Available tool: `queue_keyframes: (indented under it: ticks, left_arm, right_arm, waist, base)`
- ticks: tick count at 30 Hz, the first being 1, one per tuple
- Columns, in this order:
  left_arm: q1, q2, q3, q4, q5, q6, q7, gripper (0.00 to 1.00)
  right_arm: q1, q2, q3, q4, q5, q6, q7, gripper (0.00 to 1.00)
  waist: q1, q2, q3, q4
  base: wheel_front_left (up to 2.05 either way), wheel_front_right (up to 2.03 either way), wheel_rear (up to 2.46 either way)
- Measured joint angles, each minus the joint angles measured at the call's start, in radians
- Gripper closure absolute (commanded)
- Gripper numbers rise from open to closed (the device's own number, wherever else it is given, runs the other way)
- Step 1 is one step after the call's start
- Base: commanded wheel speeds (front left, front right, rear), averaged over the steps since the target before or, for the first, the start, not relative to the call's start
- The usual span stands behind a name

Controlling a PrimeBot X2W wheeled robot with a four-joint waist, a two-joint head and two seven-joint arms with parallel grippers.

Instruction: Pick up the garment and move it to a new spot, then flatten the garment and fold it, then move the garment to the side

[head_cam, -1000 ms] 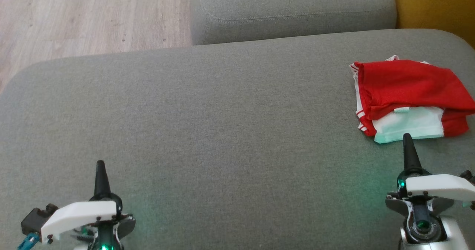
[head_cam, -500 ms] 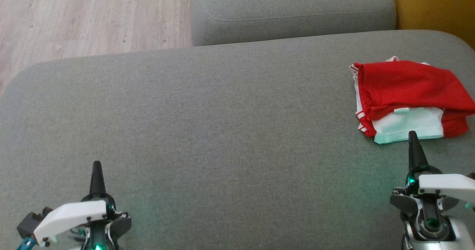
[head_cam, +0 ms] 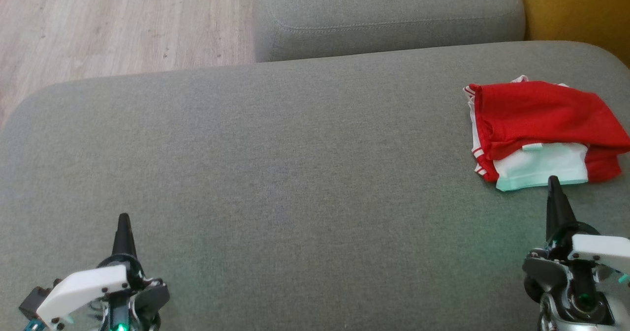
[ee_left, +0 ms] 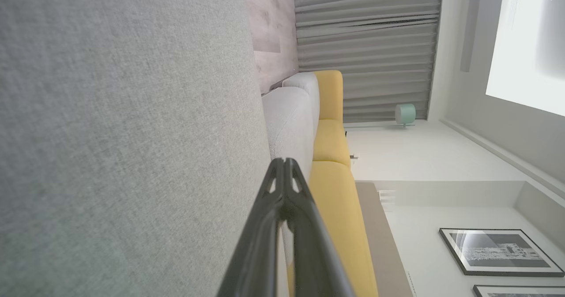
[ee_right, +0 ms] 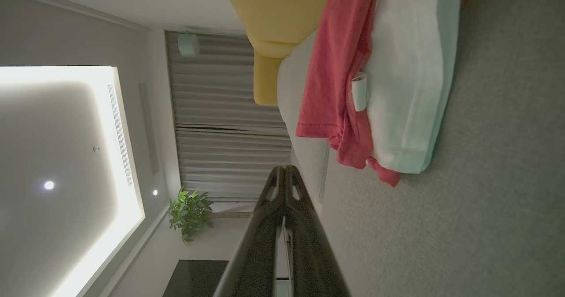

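A broad grey fabric sofa seat [head_cam: 295,173] takes up most of the head view, with a matching grey back cushion [head_cam: 384,11] at 12 o'clock, pale wooden floor [head_cam: 98,21] at 11 o'clock and a yellow sofa [head_cam: 581,6] at 1 o'clock.

Over the last second both arms have moved slightly away from each other. The left tool [head_cam: 122,219], at 7 o'clock, has shifted a little left in the head view, and the right tool [head_cam: 553,181], at 5 o'clock, has slid a little outward. The red and white jersey garment [head_cam: 536,114] has kept its place and shape, apart from a slight camera shift. Each tool has its two dark fingers pressed together and holds nothing; both wrist views show the tips meeting.

I judge that the fold and the move to the side are done and that the arms are retiring to rest.

The garment lies at 3 o'clock on the seat, near its right edge. The right tool's tip is just short of its near hem. It is a compact, roughly rectangular bundle, with a red layer on top and a white panel showing along the near side. Red-and-white striped trim peeks out at the left edge. The top layer is slightly skewed.
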Motion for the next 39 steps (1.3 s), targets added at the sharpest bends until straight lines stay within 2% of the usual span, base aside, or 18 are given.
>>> queue_keyframes:
  ticks: [8, 39]
  left_arm:
    - [0.000, 0.000, 0.010, -0.005, -0.068, -0.008, 0.021, 1.00]
    - [0.000, 0.000, 0.013, -0.005, -0.068, -0.008, 0.021, 1.00]
  right_arm:
    - [0.000, 0.000, -0.011, -0.014, 0.088, 0.000, 0.018, 1.00]
    - [0.000, 0.001, -0.012, -0.016, 0.090, 0.000, 0.018, 1.00]
  waist:
    - [0.0000, 0.0000, -0.002, 0.000]
    - [0.0000, 0.0000, -0.002, 0.000]
  base:
    - [0.00, 0.00, 0.00]
    - [0.00, 0.00, 0.00]
